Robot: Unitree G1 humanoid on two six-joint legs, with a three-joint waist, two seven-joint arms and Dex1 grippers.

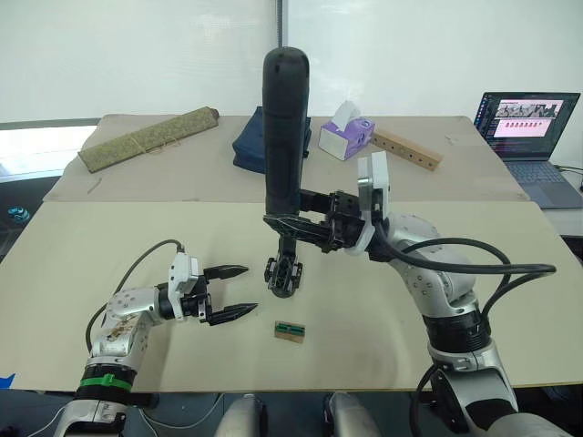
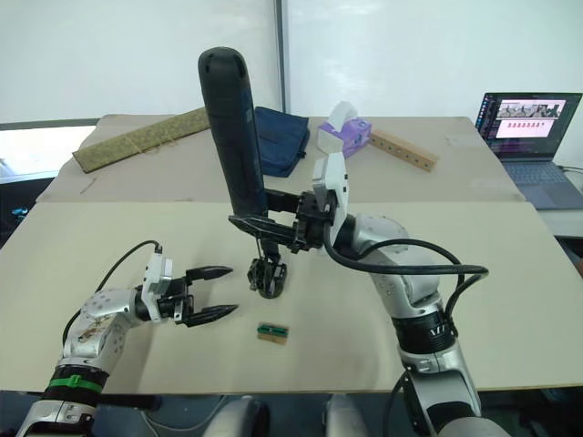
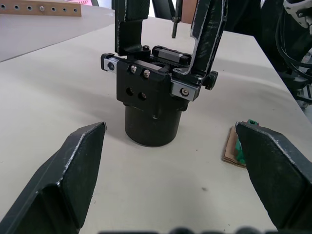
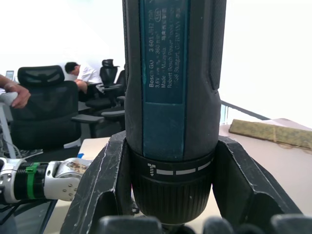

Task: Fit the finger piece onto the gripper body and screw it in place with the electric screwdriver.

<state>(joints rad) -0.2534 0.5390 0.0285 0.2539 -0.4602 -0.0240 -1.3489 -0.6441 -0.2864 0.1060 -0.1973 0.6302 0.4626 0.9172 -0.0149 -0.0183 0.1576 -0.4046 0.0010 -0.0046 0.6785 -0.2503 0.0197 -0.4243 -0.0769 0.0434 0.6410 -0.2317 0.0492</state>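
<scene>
Your right jaws [image 1: 290, 221] grip the thick black matte electric screwdriver [image 1: 284, 127] upright over the black chunky gripper body [image 1: 282, 275] mid-desk; left jaws [image 1: 230, 291] gape empty nearby, so the unbraced body may twist

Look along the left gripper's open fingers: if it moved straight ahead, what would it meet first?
Probably the gripper body, standing directly ahead of the left gripper; the green-and-tan block lies off to one side.
</scene>
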